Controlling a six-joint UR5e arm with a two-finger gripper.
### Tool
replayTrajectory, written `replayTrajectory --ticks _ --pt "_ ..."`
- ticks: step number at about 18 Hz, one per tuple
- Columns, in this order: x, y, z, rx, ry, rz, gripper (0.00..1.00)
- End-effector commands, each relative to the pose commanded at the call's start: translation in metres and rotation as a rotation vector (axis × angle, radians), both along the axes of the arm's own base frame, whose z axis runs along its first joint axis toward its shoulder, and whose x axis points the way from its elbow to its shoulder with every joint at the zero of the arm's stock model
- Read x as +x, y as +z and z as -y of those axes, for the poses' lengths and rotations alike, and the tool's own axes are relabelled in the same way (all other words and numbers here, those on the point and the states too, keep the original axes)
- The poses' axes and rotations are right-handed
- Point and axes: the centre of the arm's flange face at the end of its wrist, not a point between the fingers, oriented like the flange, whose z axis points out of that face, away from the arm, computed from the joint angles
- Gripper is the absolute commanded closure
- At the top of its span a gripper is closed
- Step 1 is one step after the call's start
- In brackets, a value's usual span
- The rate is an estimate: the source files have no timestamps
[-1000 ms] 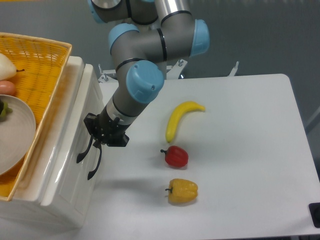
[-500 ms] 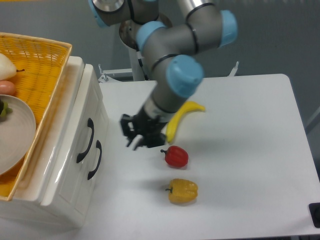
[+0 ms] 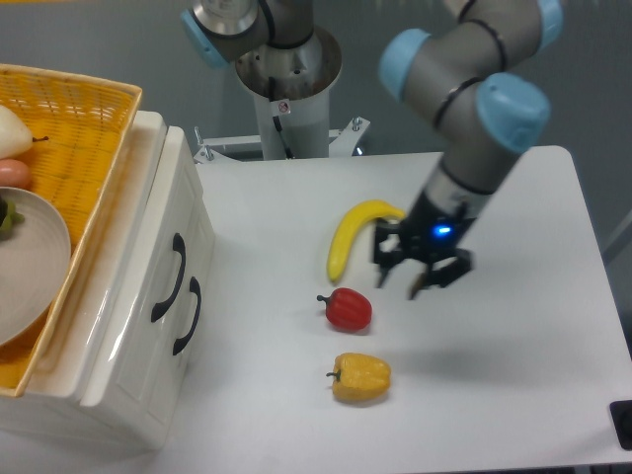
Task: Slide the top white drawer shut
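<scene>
A UR5e arm hangs over the middle of a white table (image 3: 513,395), its gripper (image 3: 422,273) above the tabletop just right of a banana (image 3: 354,233) and well apart from the white cabinet (image 3: 118,365) at the left edge. The two fingers are spread and hold nothing; a small blue light glows on the wrist above them.

The top white drawer (image 3: 170,222) sits in the upper slot of the cabinet, its black curved handle (image 3: 168,279) facing the table. Its front panel looks about level with the lower drawer (image 3: 202,346) front beneath it, so the drawer appears to be pushed home, or very nearly so. Whether a thin gap remains cannot be told from this angle.

Judged from how things lie, the closing push seems done and the arm is clear of the cabinet. If any travel is left, the next move would call for bringing the fingers back to the front panel beside the handle and pressing straight in, square to the cabinet, without snagging the handle.

A red bell pepper (image 3: 347,309) and a yellow bell pepper (image 3: 360,377) lie between the gripper and the cabinet, with the banana just above them; a low path back would have to pass over or around them. On top of the cabinet rests a yellow wicker basket (image 3: 74,118) holding a plate (image 3: 35,267) and some produce, out of the way of the drawer front.
</scene>
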Motion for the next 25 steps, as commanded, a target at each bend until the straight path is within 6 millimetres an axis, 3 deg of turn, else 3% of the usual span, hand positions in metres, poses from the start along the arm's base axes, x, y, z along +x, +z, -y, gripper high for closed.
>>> replayTrajectory --ticks 2,5,9,14,18,20,25 --pt "-0.012 -0.01 0.008 -0.053 -0.071 -0.047 0.19" --pt "-0.034 -0.026 0.022 -0.144 -0.146 -0.101 0.0" --pt "-0.053 -0.059 0.033 -0.319 -0.233 -0.166 0.0" --pt "-0.075 -0.096 0.041 -0.459 -0.47 -0.185 0.0" --pt "-0.103 -0.103 0.031 -0.44 -0.471 -0.208 0.0" --pt "-0.11 -0.109 0.032 -0.388 -0.458 -0.204 0.0" --pt "-0.119 -0.101 0.036 -0.336 -0.445 -0.221 0.0"
